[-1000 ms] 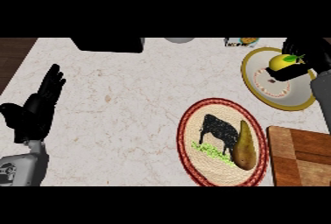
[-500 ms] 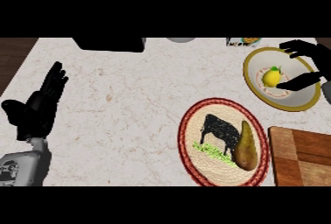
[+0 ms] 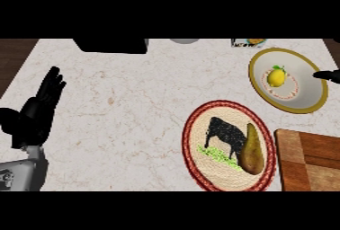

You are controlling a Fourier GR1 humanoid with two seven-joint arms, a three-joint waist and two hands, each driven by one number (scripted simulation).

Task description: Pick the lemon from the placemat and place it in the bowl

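The small yellow lemon (image 3: 276, 77) with its green leaf lies in the middle of the shallow grey bowl with a gold rim (image 3: 259, 60) at the far right of the pale marble counter (image 3: 126, 99), with nothing touching it. The round woven placemat with a red border and a black cow print (image 3: 199, 130), nearer and just left of the wooden board (image 3: 309, 159), carries only a brown-green pear (image 3: 252, 152). Judged from this, the placing is done; what is left is at most to take the arm clear.

Only a black tip of the right hand (image 3: 327, 75) shows at the right edge, over the bowl's rim and apart from the lemon; it holds nothing visible, but whether its fingers are spread or curled cannot be told. The left hand (image 3: 38, 110) rests at the left of the counter, fingers straight and pointing far, holding nothing.
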